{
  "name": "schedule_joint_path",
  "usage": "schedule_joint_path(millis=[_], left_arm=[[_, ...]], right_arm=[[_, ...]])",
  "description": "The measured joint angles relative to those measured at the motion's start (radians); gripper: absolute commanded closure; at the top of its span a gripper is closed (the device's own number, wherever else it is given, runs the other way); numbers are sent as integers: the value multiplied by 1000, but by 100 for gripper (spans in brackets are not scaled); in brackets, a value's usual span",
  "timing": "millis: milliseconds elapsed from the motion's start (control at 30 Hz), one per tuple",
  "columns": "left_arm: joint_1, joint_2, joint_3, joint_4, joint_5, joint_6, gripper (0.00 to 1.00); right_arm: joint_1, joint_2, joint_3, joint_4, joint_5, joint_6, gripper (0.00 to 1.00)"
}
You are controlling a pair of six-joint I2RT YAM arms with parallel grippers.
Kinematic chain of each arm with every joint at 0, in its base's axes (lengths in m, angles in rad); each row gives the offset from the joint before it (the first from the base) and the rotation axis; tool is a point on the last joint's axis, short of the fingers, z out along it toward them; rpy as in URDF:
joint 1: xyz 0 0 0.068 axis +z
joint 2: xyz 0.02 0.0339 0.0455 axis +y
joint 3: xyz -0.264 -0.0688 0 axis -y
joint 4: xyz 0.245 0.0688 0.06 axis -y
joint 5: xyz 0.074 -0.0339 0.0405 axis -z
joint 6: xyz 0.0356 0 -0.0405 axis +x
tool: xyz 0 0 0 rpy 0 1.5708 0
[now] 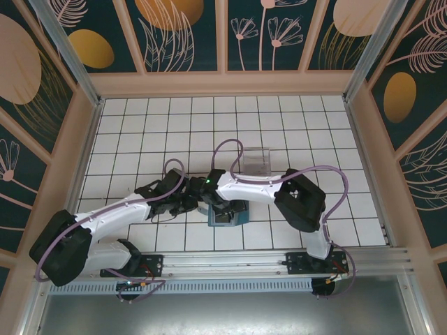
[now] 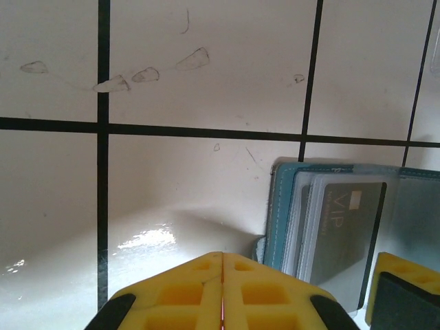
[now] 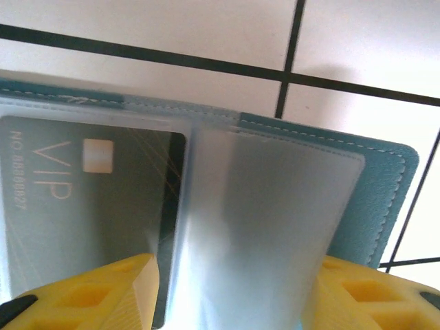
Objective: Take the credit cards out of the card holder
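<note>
The teal card holder (image 3: 392, 192) lies open on the white tiles, and also appears in the top view (image 1: 234, 215). A dark credit card (image 3: 75, 199) marked VIP sits under a clear sleeve in its left panel. A pale, glossy sleeve or card (image 3: 261, 227) covers the right panel; I cannot tell which it is. My right gripper (image 3: 234, 292) is open, its yellow fingers either side of that pale sheet. My left gripper (image 2: 223, 258) is shut with nothing visible between its fingers, its tip just left of the card holder's (image 2: 280, 213) edge. The dark card (image 2: 347, 234) shows there too.
A clear plastic tray (image 1: 258, 160) stands just behind the two grippers (image 1: 192, 204) (image 1: 218, 206), which meet at the middle of the tiled floor. Wooden walls ring the floor. One yellow finger (image 2: 399, 285) of the right gripper rests on the holder.
</note>
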Motion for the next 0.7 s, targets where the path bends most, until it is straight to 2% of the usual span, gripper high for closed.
schedule_joint_path(millis=[367, 700], left_arm=[[-1, 52, 84, -1, 25, 76, 93], [-1, 86, 155, -12, 46, 98, 94]], right_arm=[[-5, -84, -86, -20, 32, 26, 45], [-29, -169, -232, 60, 33, 29, 45]])
